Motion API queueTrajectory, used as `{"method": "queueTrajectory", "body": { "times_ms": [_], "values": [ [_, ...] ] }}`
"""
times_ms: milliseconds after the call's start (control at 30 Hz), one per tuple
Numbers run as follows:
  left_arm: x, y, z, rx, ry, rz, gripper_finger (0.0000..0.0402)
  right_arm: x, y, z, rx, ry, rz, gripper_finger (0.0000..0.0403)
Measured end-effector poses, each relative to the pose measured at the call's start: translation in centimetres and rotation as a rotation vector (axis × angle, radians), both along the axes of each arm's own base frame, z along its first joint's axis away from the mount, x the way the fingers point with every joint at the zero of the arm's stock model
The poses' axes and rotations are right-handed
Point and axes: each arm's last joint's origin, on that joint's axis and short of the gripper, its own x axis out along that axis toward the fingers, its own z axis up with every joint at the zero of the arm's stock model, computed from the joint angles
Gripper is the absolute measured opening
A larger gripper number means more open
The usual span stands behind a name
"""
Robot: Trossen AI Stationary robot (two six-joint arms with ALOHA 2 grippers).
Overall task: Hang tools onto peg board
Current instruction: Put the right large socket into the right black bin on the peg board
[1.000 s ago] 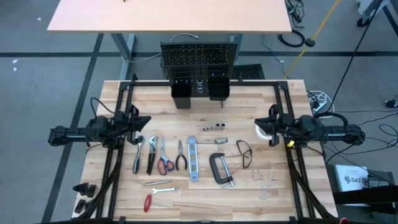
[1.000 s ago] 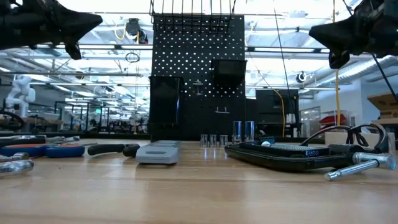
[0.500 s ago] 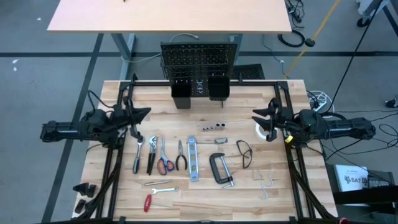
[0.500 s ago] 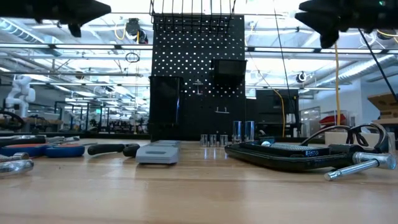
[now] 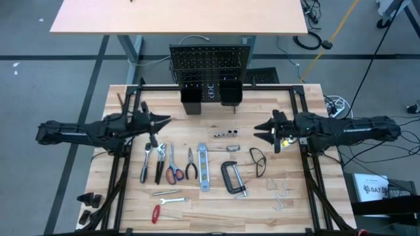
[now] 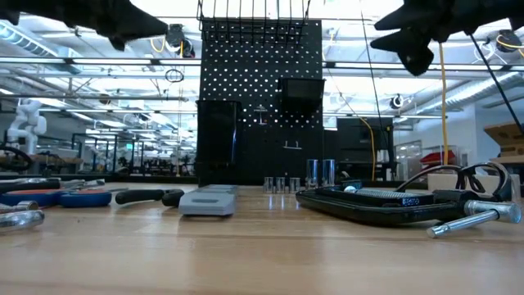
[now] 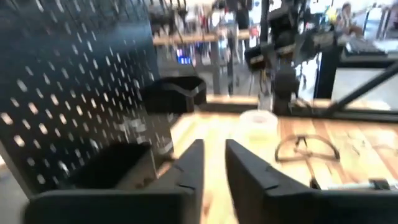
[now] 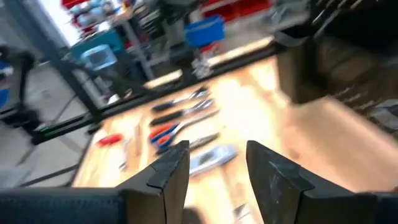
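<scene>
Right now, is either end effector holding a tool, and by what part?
Nothing is held. Both the left end effector and the right end effector hang open and empty above the table; the tools lie on the wood.

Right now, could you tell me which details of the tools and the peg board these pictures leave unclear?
- Peg board: the high view looks straight down, so its face is foreshortened.
- Bins: the low view shows only their outsides; contents hidden.
- White tape roll: covered by the right gripper in the high view, blurred in the left wrist view.
- Sockets: too small to read.
</scene>
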Motion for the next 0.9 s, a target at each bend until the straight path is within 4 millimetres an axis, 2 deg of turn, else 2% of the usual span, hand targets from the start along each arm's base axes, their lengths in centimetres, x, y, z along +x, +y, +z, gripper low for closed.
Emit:
{"method": "queueTrajectory", "body": {
  "times_ms": [100,167,300,433,633,767,900],
  "values": [
    [0.3,0.0,-0.3,-0.053,0.065,-0.006,0.0123,0.7,0.1,-0.6,0.025,0.042,0.026,0.0153],
    [0.4,-0.1,0.3,-0.057,0.108,-0.024,0.0149,1.2,0.1,-1.1,0.019,0.076,0.027,0.0153],
    [0.7,-0.1,1.2,-0.028,0.184,-0.04,0.0177,2.6,0.1,-2.0,-0.064,0.108,0.051,0.0153],
    [1.4,-0.1,1.5,-0.006,0.224,-0.044,0.0179,3.7,0.1,-2.3,-0.172,0.095,0.08,0.0153],
    [2.6,0.0,1.0,-0.008,0.267,-0.014,0.018,4.1,0.1,-2.3,-0.312,0.08,0.117,0.0153],
    [3.2,0.0,0.7,-0.036,0.273,0.019,0.018,4.5,0.1,-1.1,-0.347,0.109,0.136,0.0153],
    [3.6,0.0,0.5,0.037,0.301,0.004,0.018,5.3,0.2,0.3,-0.317,0.218,0.173,0.0153]
  ]
}}
